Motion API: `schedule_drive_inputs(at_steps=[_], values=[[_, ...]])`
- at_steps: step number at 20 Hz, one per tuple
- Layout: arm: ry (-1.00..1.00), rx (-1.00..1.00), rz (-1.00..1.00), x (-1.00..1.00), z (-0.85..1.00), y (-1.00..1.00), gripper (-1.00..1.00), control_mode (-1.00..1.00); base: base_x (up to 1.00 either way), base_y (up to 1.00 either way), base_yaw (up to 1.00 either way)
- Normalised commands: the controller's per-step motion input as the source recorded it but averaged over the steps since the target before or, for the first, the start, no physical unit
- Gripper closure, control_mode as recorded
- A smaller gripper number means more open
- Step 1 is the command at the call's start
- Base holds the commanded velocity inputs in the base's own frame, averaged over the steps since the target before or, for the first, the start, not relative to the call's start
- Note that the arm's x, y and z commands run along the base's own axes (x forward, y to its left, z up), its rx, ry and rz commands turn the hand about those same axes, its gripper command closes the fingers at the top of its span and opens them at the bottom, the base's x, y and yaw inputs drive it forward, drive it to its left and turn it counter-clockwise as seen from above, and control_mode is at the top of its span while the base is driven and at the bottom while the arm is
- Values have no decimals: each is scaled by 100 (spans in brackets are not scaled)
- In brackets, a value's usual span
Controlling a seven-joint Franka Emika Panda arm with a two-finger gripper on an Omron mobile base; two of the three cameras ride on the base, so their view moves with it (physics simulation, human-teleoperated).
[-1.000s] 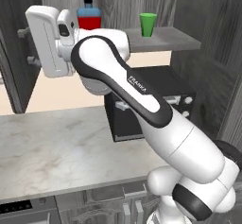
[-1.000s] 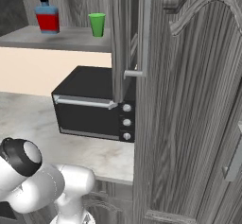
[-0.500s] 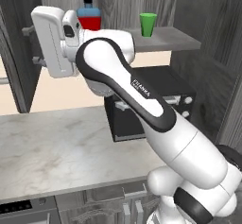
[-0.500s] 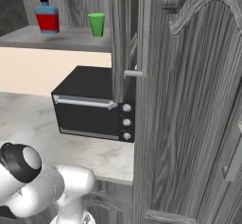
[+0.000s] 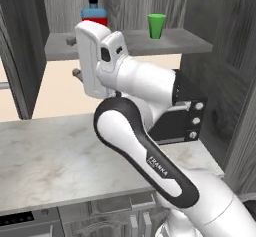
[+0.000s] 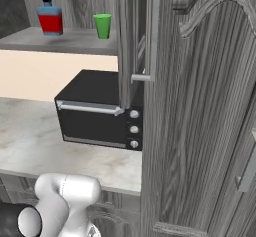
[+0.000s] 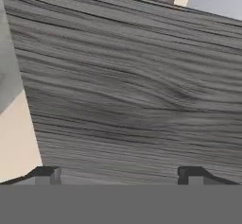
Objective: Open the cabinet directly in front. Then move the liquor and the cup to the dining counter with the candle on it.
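cabinet [image 6: 200, 106] doors stand open, liquor [image 6: 50, 17] and cup [image 6: 103, 26] shelved; hand view shows pincer [image 7: 118, 173] spread at woodgrain.

1. The cabinet [image 6: 200, 106] looks like dark grey wood with a strong streaked grain and a matt finish; its raised-panel door carries a smooth, silvery metal bar handle [image 6: 154, 31].
2. The shelf [image 5: 150, 42] has the same grey wood look, flat and dull.
3. The table [image 5: 60, 156] is pale grey marble, faintly veined and smooth.
4. The microwave [image 6: 100, 112] is matt black with a satin metal-like handle.
5. The liquor [image 6: 50, 15] bottle looks glossy, with a black cap.
6. The cup [image 6: 103, 26] is plain green, smooth like plastic.
7. The arm [image 5: 145, 146] is glossy white plastic with dark joints.
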Motion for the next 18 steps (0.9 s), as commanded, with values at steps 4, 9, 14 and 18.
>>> schedule_drive_inputs(at_steps=[4, 9, 14, 18], values=[[20, 16, -51, -4, 14, -69, -100, -100, 0, 0, 0], [36, 15, -43, 0, 36, -68, -100, -100, 0, 0, 0], [42, 25, -29, 0, 56, -70, -100, -100, 0, 0, 0], [44, 30, -18, 0, 21, -56, -100, -100, 0, 0, 0]])
